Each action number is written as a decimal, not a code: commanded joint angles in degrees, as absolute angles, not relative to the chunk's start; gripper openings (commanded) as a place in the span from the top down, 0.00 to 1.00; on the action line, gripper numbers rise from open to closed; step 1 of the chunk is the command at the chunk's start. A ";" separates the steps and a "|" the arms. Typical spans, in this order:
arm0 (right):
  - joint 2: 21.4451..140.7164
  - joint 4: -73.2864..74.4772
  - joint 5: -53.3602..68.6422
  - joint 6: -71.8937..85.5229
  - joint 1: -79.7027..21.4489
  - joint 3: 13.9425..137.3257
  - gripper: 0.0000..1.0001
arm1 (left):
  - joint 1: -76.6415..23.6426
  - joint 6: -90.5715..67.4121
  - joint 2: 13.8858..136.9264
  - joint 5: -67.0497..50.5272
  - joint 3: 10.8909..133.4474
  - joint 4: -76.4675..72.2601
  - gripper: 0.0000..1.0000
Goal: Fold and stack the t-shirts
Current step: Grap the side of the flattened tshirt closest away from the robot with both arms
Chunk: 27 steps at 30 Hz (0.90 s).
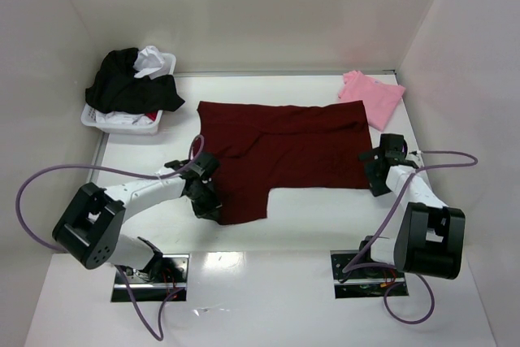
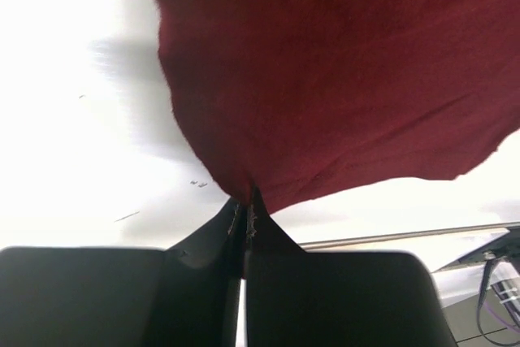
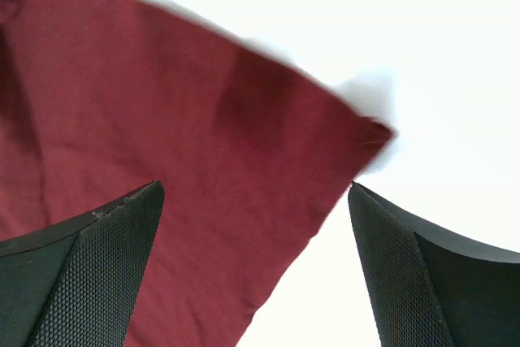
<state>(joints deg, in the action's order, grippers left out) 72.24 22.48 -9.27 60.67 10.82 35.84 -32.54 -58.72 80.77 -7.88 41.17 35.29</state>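
Observation:
A dark maroon t-shirt lies spread across the middle of the table, one part reaching toward the near edge. My left gripper is shut on the maroon t-shirt's near left edge; in the left wrist view the cloth runs pinched between the closed fingers. My right gripper stands open over the shirt's right corner, the cloth lying between its spread fingertips without being gripped. A folded light pink t-shirt lies at the back right.
A white plastic bin at the back left holds a heap of black and white t-shirts. White walls close in the table on the left, back and right. Purple cables loop beside both arms.

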 commanded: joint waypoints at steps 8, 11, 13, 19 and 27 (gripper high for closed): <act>70.22 27.34 -16.96 66.36 14.26 35.17 0.10 | -28.74 -58.62 78.21 -7.56 42.54 36.48 1.00; 72.17 27.47 -16.96 66.36 15.48 34.81 0.12 | -27.87 -57.75 78.96 -8.43 42.54 36.07 1.00; 74.09 26.90 -16.96 66.36 15.73 34.80 0.15 | -27.20 -57.48 79.72 -8.70 42.54 35.55 1.00; 76.11 24.27 -16.96 66.36 16.35 33.75 0.34 | -26.18 -56.95 80.24 -9.23 43.07 35.42 1.00; 77.87 22.85 -15.82 64.23 17.41 34.36 0.74 | -26.02 -56.95 79.72 -8.77 44.67 36.47 1.00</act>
